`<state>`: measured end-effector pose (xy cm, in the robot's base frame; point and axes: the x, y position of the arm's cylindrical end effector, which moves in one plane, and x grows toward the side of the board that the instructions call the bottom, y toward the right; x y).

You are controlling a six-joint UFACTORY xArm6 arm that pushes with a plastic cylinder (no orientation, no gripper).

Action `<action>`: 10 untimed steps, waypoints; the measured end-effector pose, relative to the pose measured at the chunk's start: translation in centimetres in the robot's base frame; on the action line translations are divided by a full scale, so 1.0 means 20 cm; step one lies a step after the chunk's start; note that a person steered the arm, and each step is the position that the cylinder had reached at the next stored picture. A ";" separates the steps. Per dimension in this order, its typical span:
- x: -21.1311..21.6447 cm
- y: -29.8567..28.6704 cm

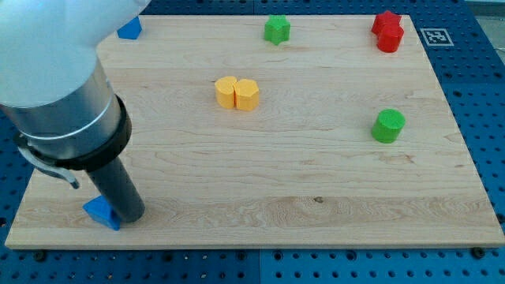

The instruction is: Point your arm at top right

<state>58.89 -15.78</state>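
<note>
My tip [131, 218] rests on the wooden board [316, 181] at the view's bottom left, touching the right side of a blue block [100, 211]. Another blue block [130, 29] sits at the top left, partly hidden by my arm. Two yellow blocks [237, 93] stand side by side, touching, above the middle. A green star-shaped block [276, 29] lies at the top centre. A green cylinder [388, 126] is at the right. Two red blocks [387, 31] sit together at the top right corner.
A black-and-white marker tag [435, 35] lies just off the board's top right corner. Blue pegboard [481, 95] surrounds the board.
</note>
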 end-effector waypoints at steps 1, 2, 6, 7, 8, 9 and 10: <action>0.00 -0.05; 0.00 -0.08; 0.00 0.15; 0.00 0.51; 0.00 0.57; 0.00 0.57; 0.00 0.69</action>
<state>58.89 -2.08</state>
